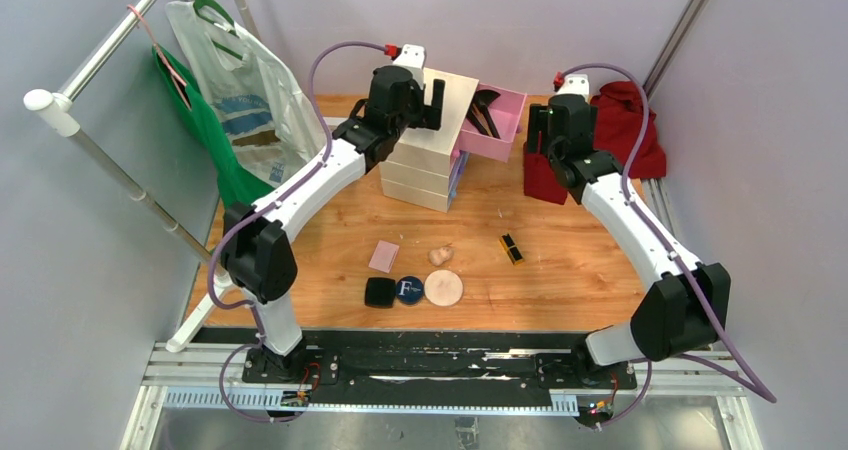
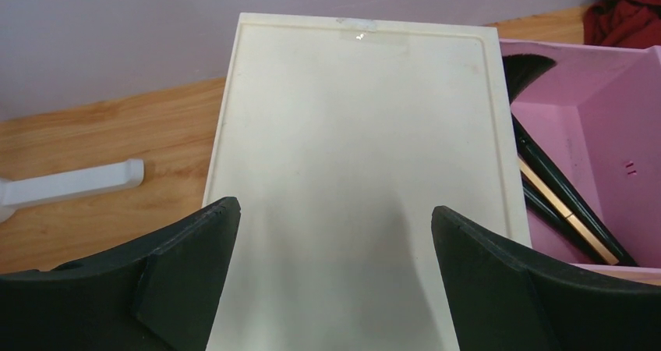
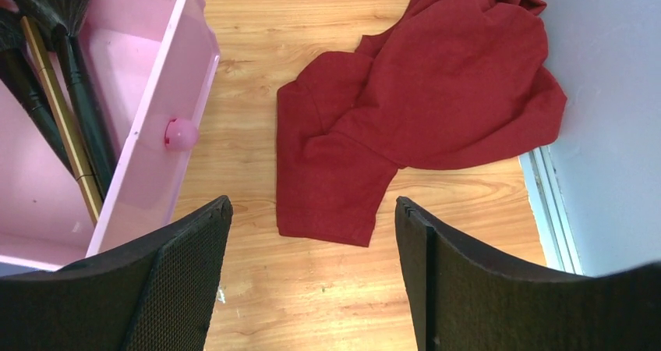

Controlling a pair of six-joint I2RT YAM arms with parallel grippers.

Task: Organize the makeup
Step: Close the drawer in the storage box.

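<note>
Both grippers spread wide at the chest, loose makeup lying mid-table.
Left gripper hangs empty over the cream chest top. Right gripper hangs empty over the left part of the red cloth, right of the pink drawer. Black brush lies in the drawer beside a gold stick, maybe a pencil. Black square compact, navy compact and puff sit in a row near the front edge, pink square and sponge behind them, lipstick apart on the right.

A lab robot cell: a left arm and a right arm bolted to an aluminium rail at a wooden tabletop, enclosed by plain lilac-grey panels.
</note>
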